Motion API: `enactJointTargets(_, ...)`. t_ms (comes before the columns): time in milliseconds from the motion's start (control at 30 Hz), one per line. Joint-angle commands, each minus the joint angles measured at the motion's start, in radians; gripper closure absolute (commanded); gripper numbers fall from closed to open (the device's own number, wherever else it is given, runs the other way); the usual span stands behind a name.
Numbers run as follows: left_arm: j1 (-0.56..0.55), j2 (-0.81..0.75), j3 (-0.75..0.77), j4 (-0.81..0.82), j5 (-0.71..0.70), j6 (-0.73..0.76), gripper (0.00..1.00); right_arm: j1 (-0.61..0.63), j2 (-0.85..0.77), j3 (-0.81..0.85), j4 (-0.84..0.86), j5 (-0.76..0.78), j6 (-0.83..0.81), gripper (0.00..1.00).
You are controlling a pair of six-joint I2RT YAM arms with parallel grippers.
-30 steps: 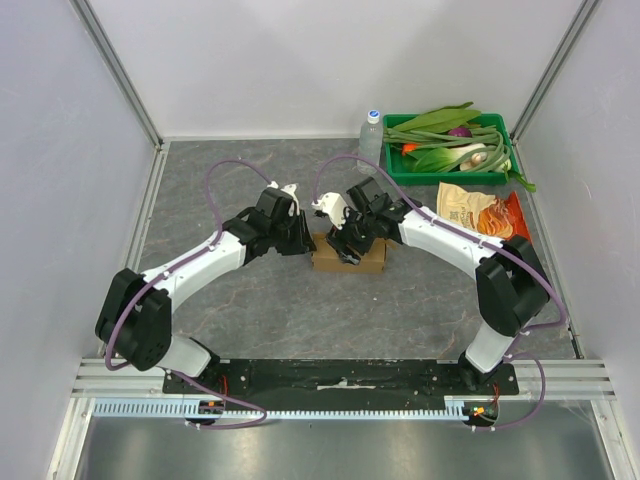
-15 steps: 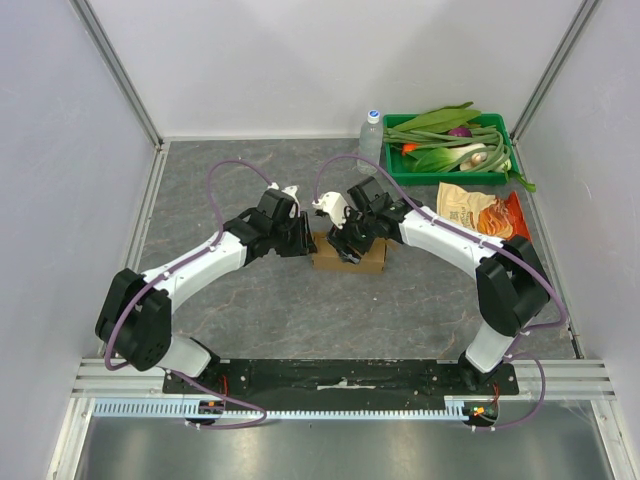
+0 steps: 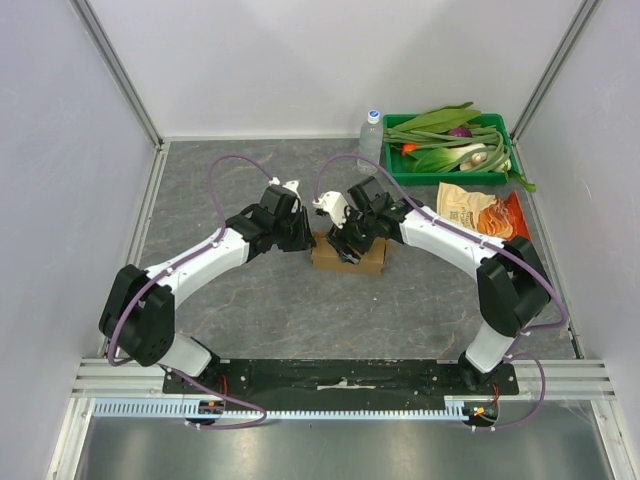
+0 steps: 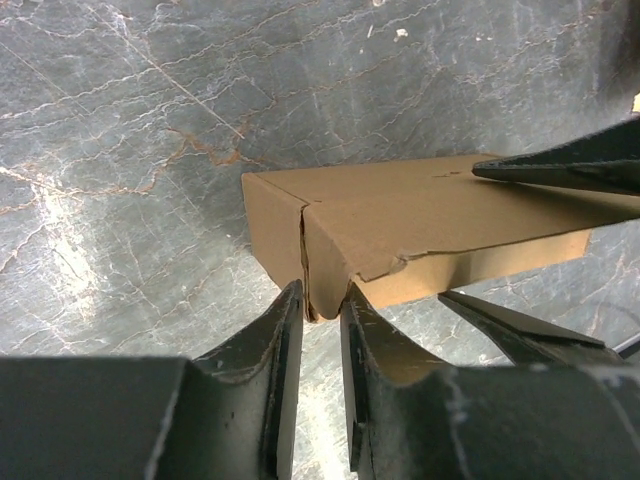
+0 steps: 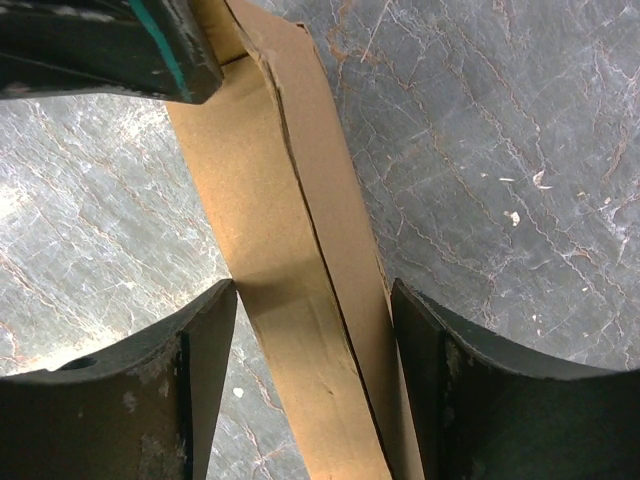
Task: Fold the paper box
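Note:
The paper box [image 3: 366,262] is a small brown carton lying on the grey table in the middle of the top view. My left gripper [image 3: 308,240] is at its left end. In the left wrist view the left gripper [image 4: 320,300] is shut on a bent corner flap of the box [image 4: 430,215]. My right gripper [image 3: 347,250] is over the box from the far right. In the right wrist view the right gripper [image 5: 313,295] straddles the box [image 5: 290,250], a fingertip touching each side. The seam along the box's top is slightly parted.
A green tray [image 3: 440,178] of vegetables stands at the back right, with a clear bottle [image 3: 372,135] beside it. An orange-tan snack bag [image 3: 475,208] lies right of the box. Grey walls close the table on three sides.
The left arm has shifted slightly toward the far side. The box and the right arm stay where they were.

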Motion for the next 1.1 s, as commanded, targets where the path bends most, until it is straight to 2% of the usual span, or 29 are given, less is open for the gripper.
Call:
enactJointTargets(0,-0.011,0.033,0.041,0.036,-0.046,0.026,0.75,-0.004,-0.055,0.024,0.037,-0.027,0.029,0.29)
enactJointTargets(133,-0.02,0.04,0.04,0.036,-0.069,0.043,0.85,-0.004,-0.082,0.031,0.046,0.014,0.071,0.2)
enactJointTargets(200,-0.023,0.039,0.045,0.027,-0.072,0.046,0.88,-0.004,-0.099,0.044,0.043,0.091,0.141,0.16)
enactJointTargets(300,-0.026,0.031,0.051,0.015,-0.073,0.054,0.9,-0.01,-0.16,0.067,0.004,0.232,0.305,0.09)
enactJointTargets(400,-0.029,0.023,0.059,0.003,-0.109,0.064,0.91,-0.031,-0.254,0.039,-0.039,0.301,0.405,0.05)
enactJointTargets(533,-0.029,0.023,0.07,-0.016,-0.119,0.087,0.91,-0.117,-0.401,-0.098,-0.052,0.286,0.442,0.03)
enactJointTargets(667,-0.029,0.036,0.08,-0.019,-0.109,0.101,0.92,-0.296,-0.44,-0.215,0.013,0.067,0.386,0.08)
enactJointTargets(767,-0.029,0.052,0.102,-0.04,-0.103,0.118,0.92,-0.359,-0.46,-0.283,0.133,-0.024,0.391,0.15)
enactJointTargets(900,-0.029,0.052,0.106,-0.043,-0.112,0.143,0.92,-0.364,-0.448,-0.314,0.191,-0.134,0.376,0.42)
enactJointTargets(967,-0.029,0.06,0.113,-0.047,-0.109,0.146,0.92,-0.363,-0.443,-0.324,0.2,-0.165,0.355,0.47)
enactJointTargets(1067,-0.028,0.082,0.134,-0.063,-0.098,0.153,0.92,-0.36,-0.461,-0.347,0.212,-0.148,0.333,0.46)
